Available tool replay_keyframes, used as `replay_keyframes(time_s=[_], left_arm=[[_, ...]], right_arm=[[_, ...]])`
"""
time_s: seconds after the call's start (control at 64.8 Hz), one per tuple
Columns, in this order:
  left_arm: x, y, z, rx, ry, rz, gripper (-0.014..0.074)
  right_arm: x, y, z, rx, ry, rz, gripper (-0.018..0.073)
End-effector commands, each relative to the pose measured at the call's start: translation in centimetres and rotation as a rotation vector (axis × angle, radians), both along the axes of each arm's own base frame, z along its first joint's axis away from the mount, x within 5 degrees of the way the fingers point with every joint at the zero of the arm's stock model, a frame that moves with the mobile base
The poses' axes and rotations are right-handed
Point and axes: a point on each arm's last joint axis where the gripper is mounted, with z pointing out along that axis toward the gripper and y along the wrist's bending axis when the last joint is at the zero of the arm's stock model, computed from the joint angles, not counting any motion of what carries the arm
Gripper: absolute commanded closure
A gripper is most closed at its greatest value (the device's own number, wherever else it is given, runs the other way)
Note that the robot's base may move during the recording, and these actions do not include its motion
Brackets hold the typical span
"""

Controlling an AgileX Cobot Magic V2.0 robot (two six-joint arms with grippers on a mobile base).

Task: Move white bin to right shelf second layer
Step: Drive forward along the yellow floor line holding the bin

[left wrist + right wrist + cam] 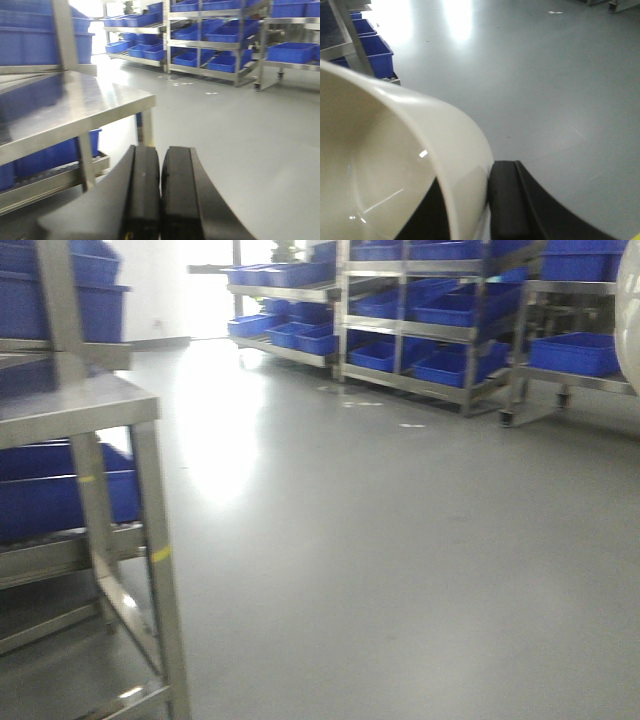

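Floor (400, 570) of glossy grey fills the front view, with a wide patch of glare running back to a bright opening. Steel racks (400, 330) line the far wall, loaded with blue crates (575, 352). A steel frame (150, 540) stands close at the left, slightly blurred.

From the left wrist view, the left tool (160, 165) shows its two black fingers (142, 195) pressed together with nothing between them. It hangs beside a shiny steel desk (95, 102), which has more crates behind and below it.

From the right wrist view, the white bin (395, 150) is held above the bare floor. The right tool (465, 200) is clamped on its rim, with one black finger (507, 200) against the outer wall and the other dark inside the tub. The bin's cream interior is smooth and catches small highlights. A steel leg (347, 37) and more crates sit at the upper left.
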Motion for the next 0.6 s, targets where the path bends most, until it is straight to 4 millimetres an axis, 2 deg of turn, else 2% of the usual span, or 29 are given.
replay_keyframes(time_s=[0.0, 0.587], left_arm=[[0.03, 0.03, -0.40, -0.019, -0.059, 0.002, 0.0512], [0.03, 0.03, -0.40, -0.019, -0.059, 0.002, 0.0512]], right_arm=[[0.27, 0.05, 1.81, 0.016, -0.118, 0.001, 0.0508], [0.27, 0.05, 1.81, 0.016, -0.118, 0.001, 0.0508]])
